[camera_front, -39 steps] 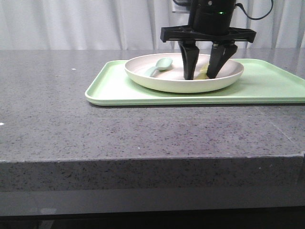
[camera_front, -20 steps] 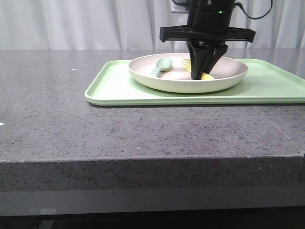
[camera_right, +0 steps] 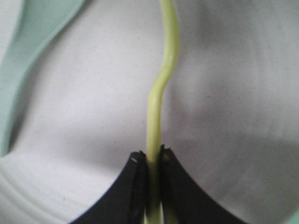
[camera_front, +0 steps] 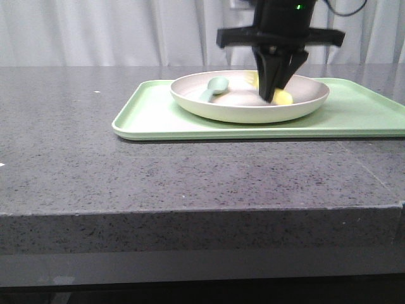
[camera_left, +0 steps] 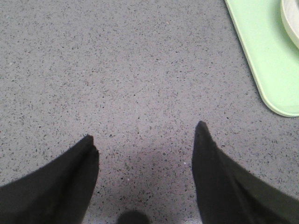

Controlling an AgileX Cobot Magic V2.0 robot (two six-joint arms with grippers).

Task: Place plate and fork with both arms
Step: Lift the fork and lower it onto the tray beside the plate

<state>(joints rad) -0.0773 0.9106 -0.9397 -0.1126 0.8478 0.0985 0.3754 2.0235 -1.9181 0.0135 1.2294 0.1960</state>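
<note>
On the left side, my left gripper (camera_left: 145,140) hangs over the bare grey table (camera_front: 190,177), its two fingers spread wide with nothing between them. In its wrist view I see only a corner of the green tray (camera_left: 266,60) and a small piece of the plate's rim. So I judge the left arm has not started its part.

Moving to the right in the front view, the plate (camera_front: 215,109) sits on the tray (camera_front: 152,117), with a grey-green spoon (camera_front: 214,87) lying inside it. My right gripper (camera_front: 272,96) is above the plate's right half, its fingers (camera_right: 135,186) pressed together on the handle end of the yellow fork (camera_right: 161,88). The fork seems a little above the plate floor, but I cannot be sure it is free.

For the progress: the fork is gripped, but neither thing is put in its final place yet.

Compared with one second ago, the right fingers were open then, reaching down into the plate. Half a second ago they were already closed low on the fork. Now the gripper stands a bit higher, and the plate has shifted slightly to the right on the tray.
</note>
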